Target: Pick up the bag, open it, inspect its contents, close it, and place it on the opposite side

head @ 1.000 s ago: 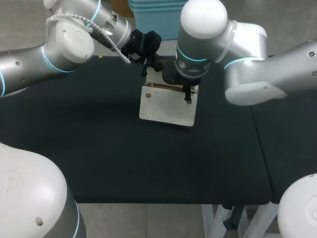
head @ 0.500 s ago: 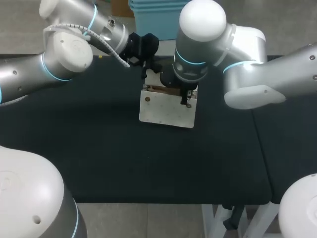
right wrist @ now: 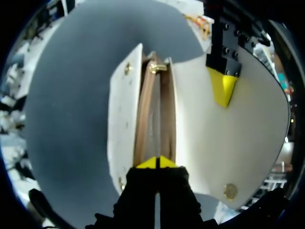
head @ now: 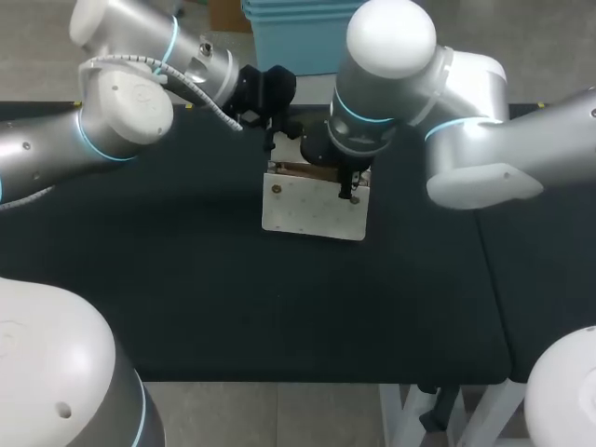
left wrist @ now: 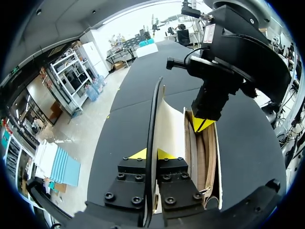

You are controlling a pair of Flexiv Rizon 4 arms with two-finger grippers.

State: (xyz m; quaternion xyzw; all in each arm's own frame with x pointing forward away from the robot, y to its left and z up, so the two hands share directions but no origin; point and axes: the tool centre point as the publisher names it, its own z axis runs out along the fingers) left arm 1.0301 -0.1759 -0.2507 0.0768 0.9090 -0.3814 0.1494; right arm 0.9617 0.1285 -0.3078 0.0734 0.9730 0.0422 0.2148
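While open, bag [head: 312, 205] in left tool [left wrist: 151, 153]

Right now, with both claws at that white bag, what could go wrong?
The left gripper pinches only the thin edge of the white bag's flap, so the flap could slip and drop shut. The right gripper sits at the open mouth nearby; the two might collide or tug the bag.
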